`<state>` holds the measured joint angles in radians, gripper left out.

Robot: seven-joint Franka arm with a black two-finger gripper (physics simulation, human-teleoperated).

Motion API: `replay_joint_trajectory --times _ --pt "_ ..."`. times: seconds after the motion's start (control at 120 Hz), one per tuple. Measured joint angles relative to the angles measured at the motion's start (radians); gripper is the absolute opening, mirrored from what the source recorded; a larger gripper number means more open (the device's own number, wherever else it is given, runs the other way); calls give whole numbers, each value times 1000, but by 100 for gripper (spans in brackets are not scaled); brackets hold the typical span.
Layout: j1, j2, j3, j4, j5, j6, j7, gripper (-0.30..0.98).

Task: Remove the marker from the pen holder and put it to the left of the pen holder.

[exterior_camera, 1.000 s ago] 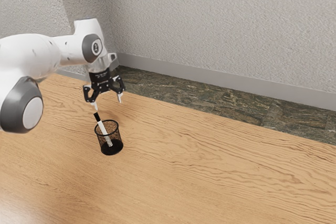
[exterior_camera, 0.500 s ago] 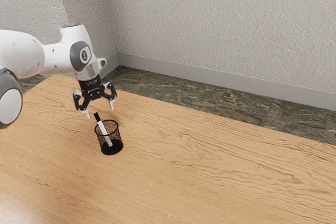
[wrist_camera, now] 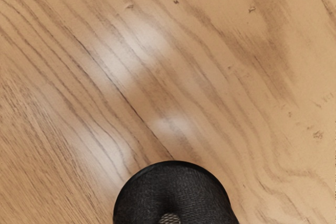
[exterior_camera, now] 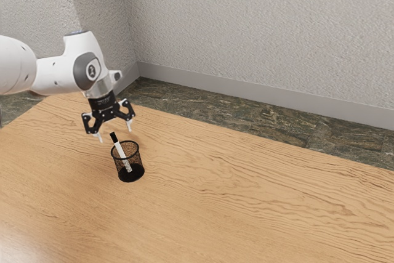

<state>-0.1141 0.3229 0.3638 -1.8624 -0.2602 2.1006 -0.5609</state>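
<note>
Fingers [exterior_camera: 100,137] wide apart, holding nothing, above pen holder [exterior_camera: 136,161]; black-capped marker [exterior_camera: 121,151] leaning inside. Arm logo [exterior_camera: 92,70] unreadable.

One arm [exterior_camera: 52,77], white, rounded; grey joint cap [exterior_camera: 80,71] bears a dark marking. One gripper [exterior_camera: 115,133], black, pale-tipped.

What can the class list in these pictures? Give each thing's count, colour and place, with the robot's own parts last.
Table: one, wood brown, under the pen holder
Pen holder: one, black mesh, standing on the table
Marker: one, white and black, leaning in the pen holder
Floor: one, dark mottled, beyond the table
Baseboard: one run, grey, along the wall's foot
Wall: at least two faces, light grey, behind
Arm: one, white and grey, from the exterior view's left
Gripper: one, black, open above the table
</note>
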Motion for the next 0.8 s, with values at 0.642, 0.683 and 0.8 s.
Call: replay_joint_trajectory --times 0.642,0.683,0.8 --pt "1 -36 -36 -46 103 2 -66 34" --pt "0 -35 -39 -46 103 5 -69 31" --pt "0 -35 -43 -46 102 9 -79 23"
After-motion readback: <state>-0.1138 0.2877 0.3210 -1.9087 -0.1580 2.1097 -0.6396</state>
